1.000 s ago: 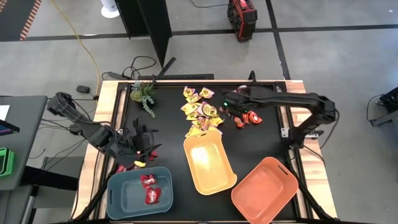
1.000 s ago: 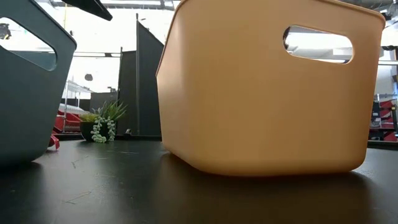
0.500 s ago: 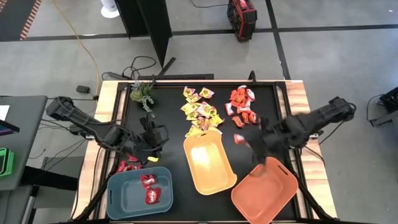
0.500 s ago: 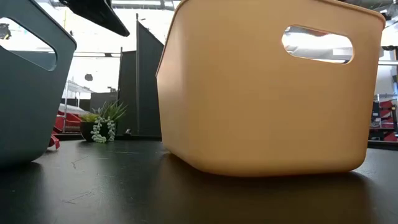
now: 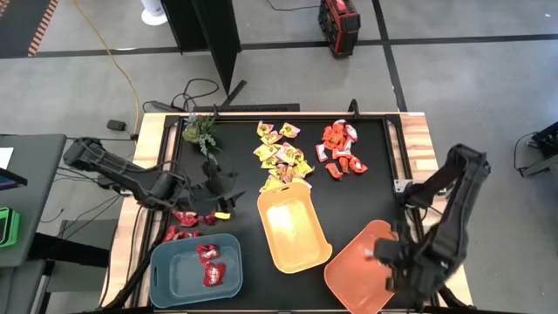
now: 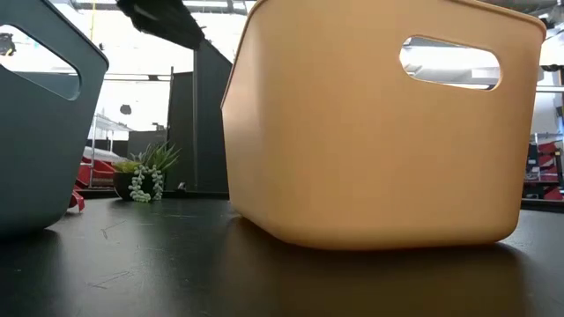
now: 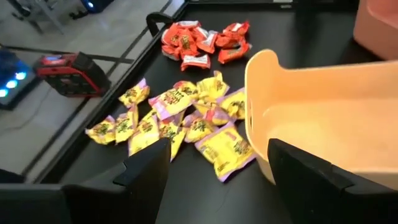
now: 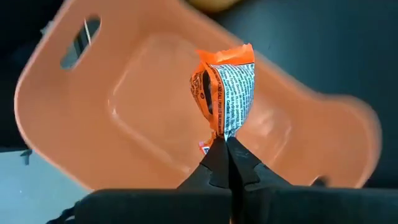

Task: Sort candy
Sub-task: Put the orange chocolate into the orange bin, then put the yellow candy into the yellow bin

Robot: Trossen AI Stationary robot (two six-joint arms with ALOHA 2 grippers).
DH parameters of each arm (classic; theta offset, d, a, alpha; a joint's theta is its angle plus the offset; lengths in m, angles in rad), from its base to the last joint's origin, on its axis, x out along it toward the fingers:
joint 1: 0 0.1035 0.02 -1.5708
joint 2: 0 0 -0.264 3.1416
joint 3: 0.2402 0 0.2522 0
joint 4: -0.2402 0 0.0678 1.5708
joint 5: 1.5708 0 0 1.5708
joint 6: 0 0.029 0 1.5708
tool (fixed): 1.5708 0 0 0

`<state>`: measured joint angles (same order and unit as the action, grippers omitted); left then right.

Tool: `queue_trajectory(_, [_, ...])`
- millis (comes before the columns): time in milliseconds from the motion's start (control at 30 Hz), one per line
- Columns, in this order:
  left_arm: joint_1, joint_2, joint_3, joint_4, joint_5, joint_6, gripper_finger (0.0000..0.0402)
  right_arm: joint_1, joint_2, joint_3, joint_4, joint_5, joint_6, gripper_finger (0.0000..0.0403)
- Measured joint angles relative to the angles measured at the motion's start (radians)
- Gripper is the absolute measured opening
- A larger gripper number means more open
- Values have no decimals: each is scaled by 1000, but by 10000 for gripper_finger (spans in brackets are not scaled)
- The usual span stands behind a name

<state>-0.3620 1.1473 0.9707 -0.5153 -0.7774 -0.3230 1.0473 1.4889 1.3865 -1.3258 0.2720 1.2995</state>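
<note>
The right gripper, jaws fully closed, pinches an orange-and-white wrapped candy directly above the empty orange plastic bin, lower right in the high view. The left gripper, jaws wide and empty, faces the yellow-and-pink wrapped candies.

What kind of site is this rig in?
Probably a lab or workshop, not a home: bare concrete floor with black line markings, a yellow cable trailing across it, and a red equipment case parked beside the table.

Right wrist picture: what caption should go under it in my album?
The right gripper, shut on an orange-red candy, holds it above the empty orange bin.
</note>
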Motion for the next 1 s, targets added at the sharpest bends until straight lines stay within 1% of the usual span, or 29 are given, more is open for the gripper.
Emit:
queue_trajectory(67, [37, 0, 0, 23, 64, 17, 268, 27, 41, 0, -5, -12, 67, 10])
queue_trajectory(100, [58, 0, 0, 30, 118, 27, 272, 32, 61, 0, -11, -12, 96, 17])
queue_trajectory(200, [132, 0, 0, 33, 257, 51, 295, 31, 109, 0, -35, -17, 165, 53])
queue_trajectory(300, [211, 0, 0, 33, 331, 87, 327, 17, 148, 0, -36, -25, 166, 106])
queue_trajectory(400, [306, 0, 0, 32, 388, 129, 354, 1, 169, 0, -38, -26, 131, 172])
queue_trajectory(500, [435, 5, 0, 34, 449, 131, 363, -15, 178, 0, -36, -22, 82, 235])
queue_trajectory(567, [537, 32, 15, 27, 475, 111, 360, -30, 176, 0, -35, -13, 58, 265])
queue_trajectory(600, [590, 50, 30, 9, 506, 114, 358, -39, 172, 0, -36, -12, 51, 276])
queue_trajectory(667, [702, 102, 78, -27, 601, 131, 352, -65, 163, 0, -38, -12, 29, 290])
queue_trajectory(767, [852, 213, 186, -63, 710, 170, 345, -110, 152, 0, -40, -8, -12, 298])
queue_trajectory(867, [973, 363, 321, -123, 774, 234, 339, -156, 148, 0, -40, -6, -58, 299])
queue_trajectory(1000, [1098, 586, 521, -205, 916, 298, 336, -219, 147, 0, -36, -5, -115, 299])
